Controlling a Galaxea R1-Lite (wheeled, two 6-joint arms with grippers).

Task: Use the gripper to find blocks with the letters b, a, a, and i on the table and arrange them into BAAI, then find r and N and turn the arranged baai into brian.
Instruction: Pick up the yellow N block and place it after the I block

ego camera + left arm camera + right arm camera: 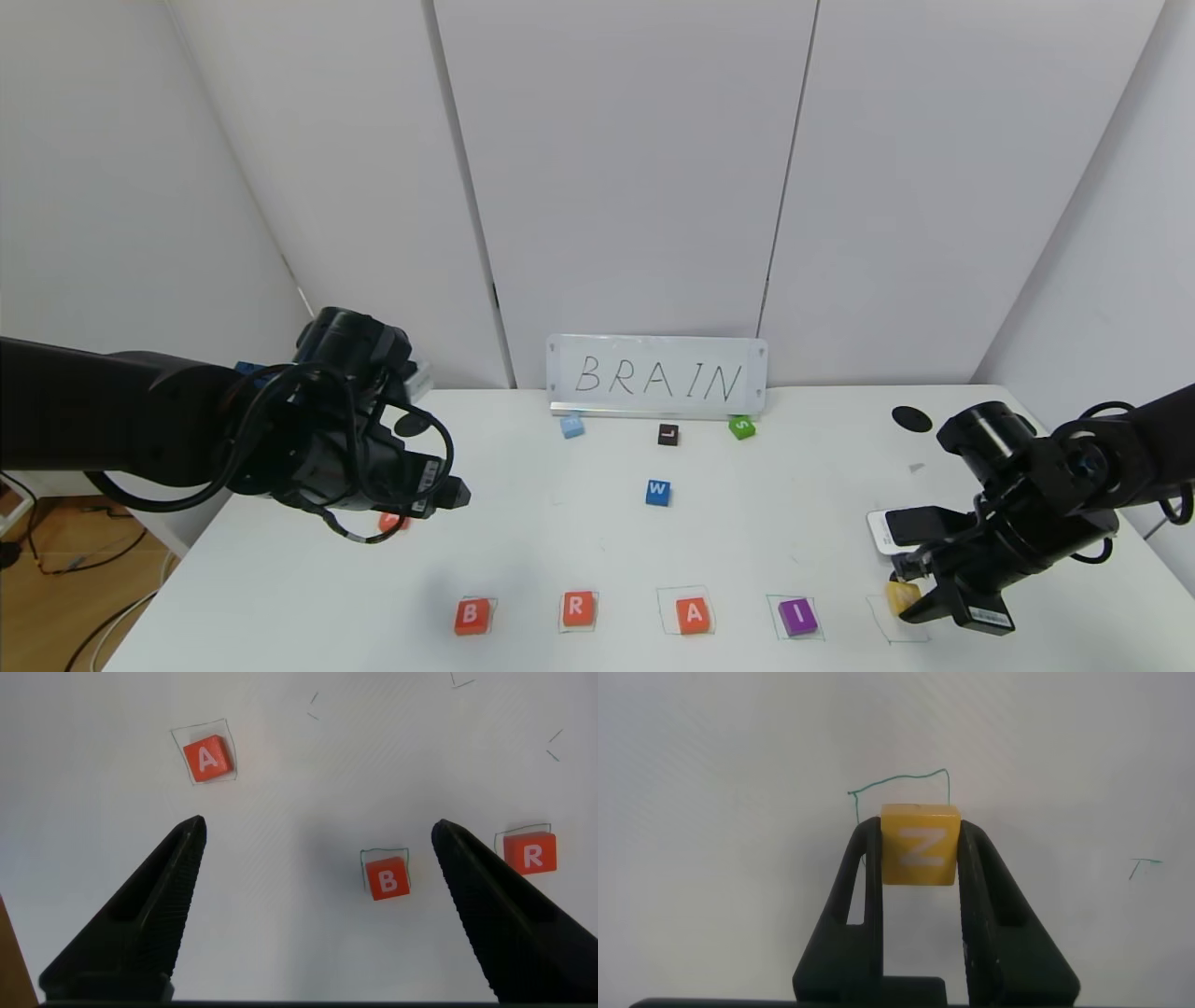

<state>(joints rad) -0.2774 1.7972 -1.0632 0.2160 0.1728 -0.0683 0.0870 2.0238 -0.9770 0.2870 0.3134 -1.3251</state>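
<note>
On the white table [560, 560] a front row reads B [471, 616], R [577, 609], A [693, 615], purple I [797, 616], each in a pen-drawn square. My right gripper [904, 607] is shut on the yellow N [899, 593], low over the drawn square right of the I; the wrist view shows the N [919, 845] between the fingers [980, 877]. My left gripper [448, 495] hovers open and empty above the table's left; its view shows the second A [207, 759], the B [387, 878] and the R [530, 853].
A sign reading BRAIN [656, 376] stands at the back. Before it lie a light blue tile [572, 427], a black L [667, 434], a green S [741, 427] and a blue W [657, 492]. A black hole [911, 418] is at the back right.
</note>
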